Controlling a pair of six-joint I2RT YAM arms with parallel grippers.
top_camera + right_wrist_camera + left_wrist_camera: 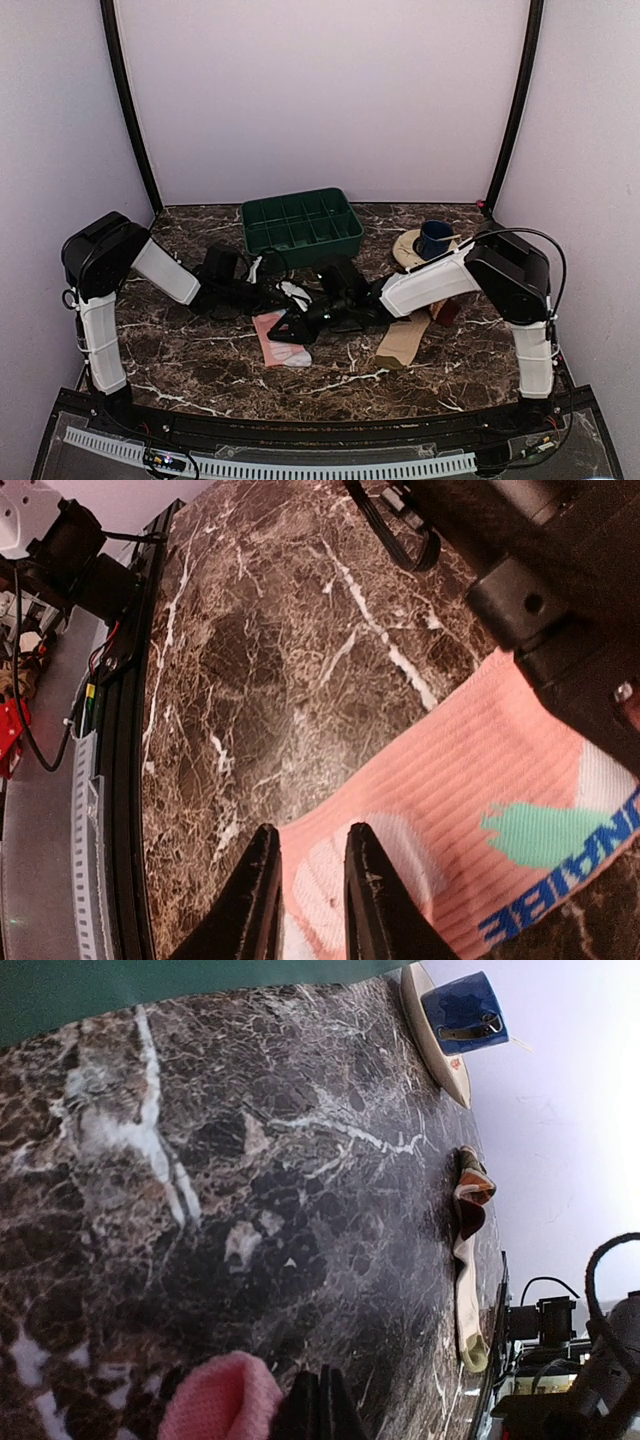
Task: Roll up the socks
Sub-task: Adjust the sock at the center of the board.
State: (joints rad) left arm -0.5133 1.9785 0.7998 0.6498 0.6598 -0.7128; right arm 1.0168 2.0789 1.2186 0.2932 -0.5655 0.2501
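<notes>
Item: pair of socks, unrolled, on a dark marble-patterned table [200, 360]. Pink sock [278, 348] – lay flat near the table's middle, close to the front edge, ribbed knit with a teal patch [530, 830], white areas and blue lettering. Tan sock [400, 345] – lay to the right of the pink one and apart from it, its dark maroon end toward the back, partly under the right arm. Left gripper [315, 1388] – fingers pressed together, low over the table, with a bunched fold of pink fabric just beside and touching them; whether any fabric was nipped between them could not be told. Right gripper [312, 842] – fingers apart, set over the near end of the pink sock, its surface visible in the gap between them and nothing clamped. Both arms reached inward and met over the pink sock. Other contents: a green compartmented tray [300, 222] at the back centre; a blue mug [436, 238] standing on a pale plate [408, 250] at the back right, well apart from both socks.
</notes>
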